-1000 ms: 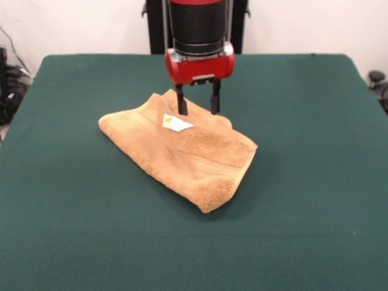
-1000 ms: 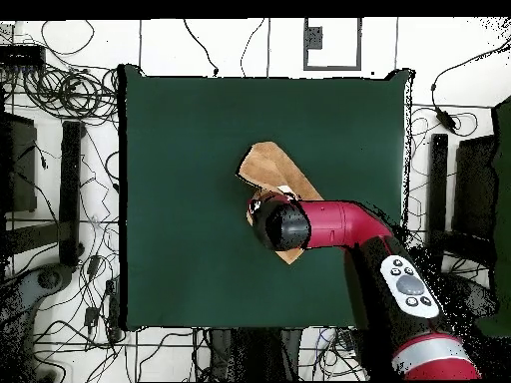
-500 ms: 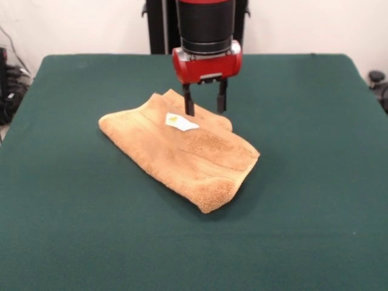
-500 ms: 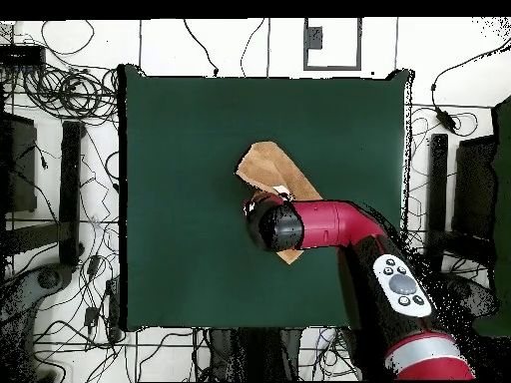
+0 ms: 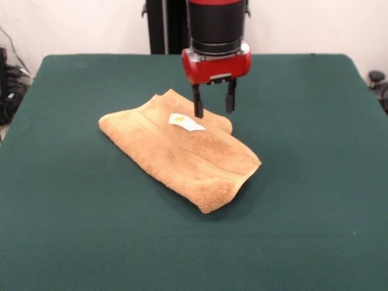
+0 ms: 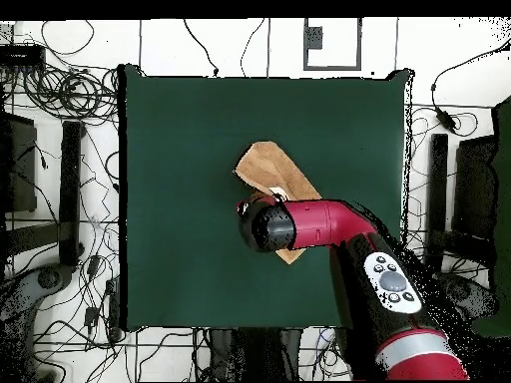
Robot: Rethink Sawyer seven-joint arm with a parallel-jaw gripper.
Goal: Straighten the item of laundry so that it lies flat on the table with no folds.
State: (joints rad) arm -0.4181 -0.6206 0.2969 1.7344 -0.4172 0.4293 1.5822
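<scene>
My gripper (image 5: 214,110), jaws spread and empty, has slid sideways along the towel's (image 5: 182,151) far edge, past the white tag (image 5: 186,122). Towel sits mid-table (image 5: 73,230), folded double; nothing's unfolded yet.

From overhead, the arm (image 6: 329,224) covers the middle of the towel (image 6: 269,165) and hides the pincer. In the front view, the table (image 5: 73,230) runs off the bottom edge.
</scene>
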